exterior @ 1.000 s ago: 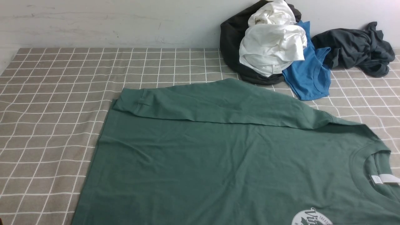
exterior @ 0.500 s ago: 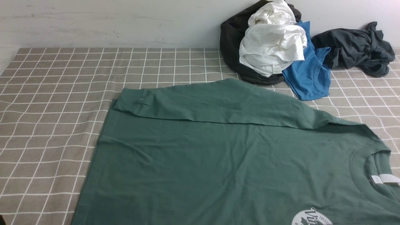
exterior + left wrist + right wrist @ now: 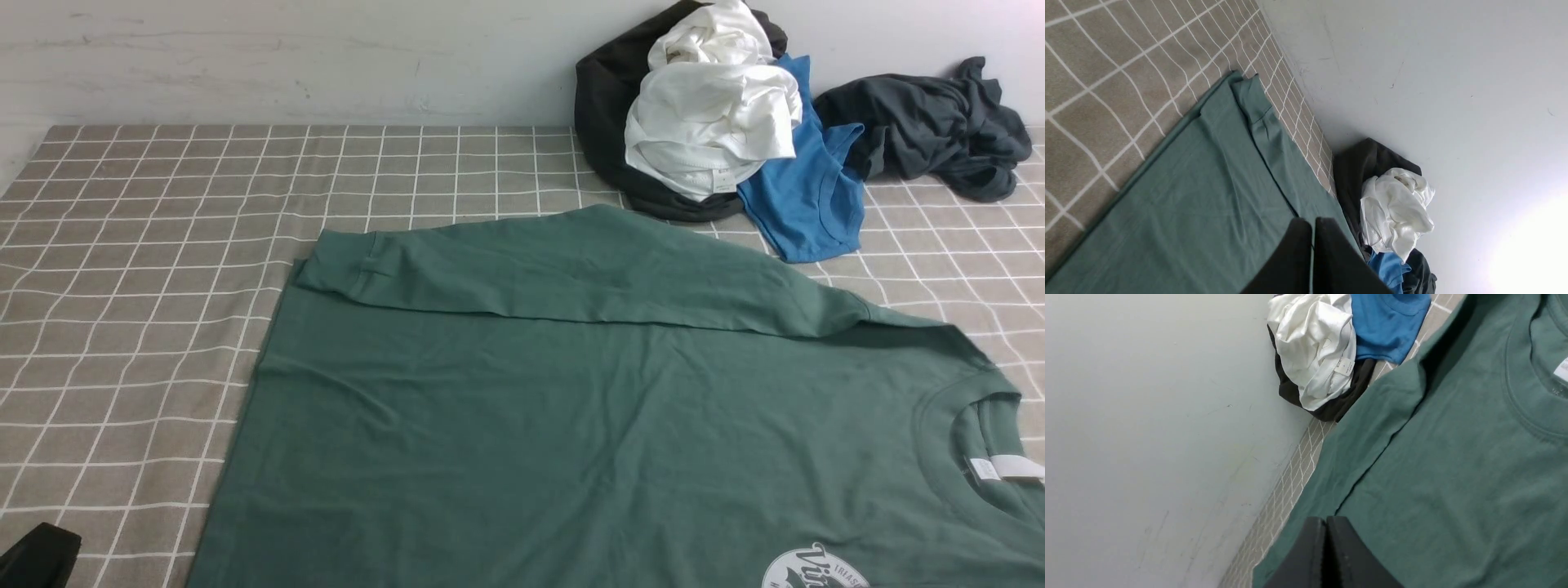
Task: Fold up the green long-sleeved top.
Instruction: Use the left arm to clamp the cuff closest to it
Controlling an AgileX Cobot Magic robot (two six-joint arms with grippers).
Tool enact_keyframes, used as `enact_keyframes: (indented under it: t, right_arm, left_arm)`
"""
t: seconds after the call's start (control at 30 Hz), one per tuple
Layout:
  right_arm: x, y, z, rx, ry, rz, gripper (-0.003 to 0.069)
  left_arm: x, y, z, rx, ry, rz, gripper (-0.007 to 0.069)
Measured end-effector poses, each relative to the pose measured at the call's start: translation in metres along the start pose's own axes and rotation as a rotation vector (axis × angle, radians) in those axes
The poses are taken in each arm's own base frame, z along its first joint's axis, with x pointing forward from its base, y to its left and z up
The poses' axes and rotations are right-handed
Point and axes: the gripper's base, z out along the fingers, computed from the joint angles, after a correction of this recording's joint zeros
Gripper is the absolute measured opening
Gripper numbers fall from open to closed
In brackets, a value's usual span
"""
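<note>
Where the surface [image 3: 122, 367] is covered by a beige cloth [image 3: 163, 204] with a white grid, slightly rippled, we see the green top [image 3: 571, 425] spread flat across its near middle and right. It is a soft jersey. One long sleeve [image 3: 571, 269] is folded along its far edge, with the cuff toward the left. The ribbed round neck [image 3: 955, 400] lies at the near right with a small white label [image 3: 1000, 468], and part of a round white logo [image 3: 816, 572] shows at the near edge.

Against the pale wall [image 3: 326, 57] at the far right we count four crumpled garments. One is a white garment [image 3: 710, 122] and one a blue T-shirt [image 3: 808, 196]. The other two are dark garments [image 3: 931, 131], one of them under the white.

We count two hands. The left hand [image 3: 1313, 223] sits low at the near left, its black fingers pressed together and empty. The right hand [image 3: 1326, 520] also has its fingers together on nothing, and the top's chest lies beyond them.
</note>
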Motion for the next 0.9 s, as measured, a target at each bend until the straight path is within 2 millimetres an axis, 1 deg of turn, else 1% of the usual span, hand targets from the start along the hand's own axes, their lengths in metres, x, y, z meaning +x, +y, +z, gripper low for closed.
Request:
enact_keyframes:
  t: [0.07,0.1,0.17,0.2,0.23,0.27,0.3,0.33,0.37,0.4,0.43,0.47,0.57,0.6,0.63,0.67,0.7,0.77,0.8,0.83,0.87,0.9]
  right_arm:
    - [0.0,0.0,0.0,0.004,-0.002,-0.041,-0.0014]
    - [0.0,-0.001,0.0,0.007,-0.003,-0.077,-0.0014]
    - [-0.001,-0.001,0.0,0.005,-0.011,-0.096,-0.0014]
    - [-0.001,-0.001,0.0,0.005,-0.013,-0.103,-0.0014]
    - [-0.002,0.0,0.0,0.001,-0.027,-0.14,-0.0014]
    - [-0.004,0.003,-0.001,-0.006,-0.036,-0.187,-0.0014]
    - [-0.007,0.008,-0.002,-0.014,-0.046,-0.242,-0.0014]
    - [-0.008,0.009,-0.002,-0.016,-0.048,-0.25,-0.0014]
    - [-0.016,0.021,-0.003,-0.022,-0.067,-0.351,-0.0014]
    - [-0.021,0.028,-0.003,-0.018,-0.074,-0.414,-0.0014]
    - [-0.028,0.039,-0.001,-0.004,-0.071,-0.485,-0.0014]
    - [-0.033,0.046,0.002,0.009,-0.065,-0.547,-0.0014]
    - [-0.051,0.073,0.018,0.063,0.0,-0.715,-0.0014]
    - [-0.058,0.083,0.028,0.088,0.065,-0.788,-0.0014]
    - [-0.062,0.09,0.034,0.101,0.102,-0.818,-0.0014]
    - [-0.063,0.092,0.036,0.104,0.115,-0.824,-0.0014]
    - [-0.068,0.104,0.049,0.123,0.222,-0.87,-0.0014]
    - [-0.07,0.114,0.059,0.122,0.339,-0.902,-0.0014]
    - [-0.068,0.12,0.065,0.117,0.425,-0.914,-0.0014]
    - [-0.065,0.125,0.07,0.106,0.512,-0.932,-0.0014]
    - [-0.065,0.126,0.07,0.104,0.527,-0.936,-0.0014]
    - [-0.058,0.129,0.073,0.085,0.635,-0.963,-0.0014]
  left_arm:
    - [0.0,0.0,0.0,0.0,0.0,0.005,-0.0007]
    - [0.0,-0.001,0.0,0.003,0.002,0.044,-0.0007]
    - [-0.003,-0.012,-0.003,0.03,0.005,0.145,-0.0007]
    - [-0.003,-0.014,-0.003,0.034,0.005,0.146,-0.0007]
    - [-0.006,-0.026,-0.007,0.066,0.003,0.252,-0.0007]
    - [-0.01,-0.043,-0.012,0.105,-0.007,0.376,-0.0007]
    - [-0.013,-0.055,-0.015,0.12,0.001,0.469,-0.0007]
    - [-0.013,-0.058,-0.015,0.121,0.004,0.488,-0.0007]
    - [-0.016,-0.075,-0.015,0.104,0.063,0.641,-0.0007]
    - [-0.018,-0.083,-0.013,0.081,0.107,0.731,-0.0007]
    - [-0.022,-0.095,-0.007,0.043,0.192,0.813,-0.0007]
    - [-0.025,-0.103,-0.002,0.008,0.257,0.888,-0.0007]
    - [-0.039,-0.128,0.02,-0.11,0.494,1.038,-0.0007]
    - [-0.046,-0.136,0.03,-0.168,0.585,1.098,-0.0007]
    - [-0.05,-0.141,0.037,-0.193,0.631,1.117,-0.0007]
    - [-0.051,-0.141,0.038,-0.206,0.657,1.131,-0.0007]
    - [-0.054,-0.145,0.052,-0.248,0.761,1.172,-0.0004]
    - [-0.047,-0.141,0.065,-0.273,0.899,1.212,0.0008]
    - [-0.042,-0.138,0.071,-0.279,0.961,1.231,0.0018]
    - [-0.028,-0.131,0.079,-0.274,1.073,1.262,0.0042]
    - [-0.026,-0.13,0.08,-0.273,1.089,1.269,0.0047]
    - [-0.012,-0.122,0.087,-0.275,1.192,1.314,0.0081]
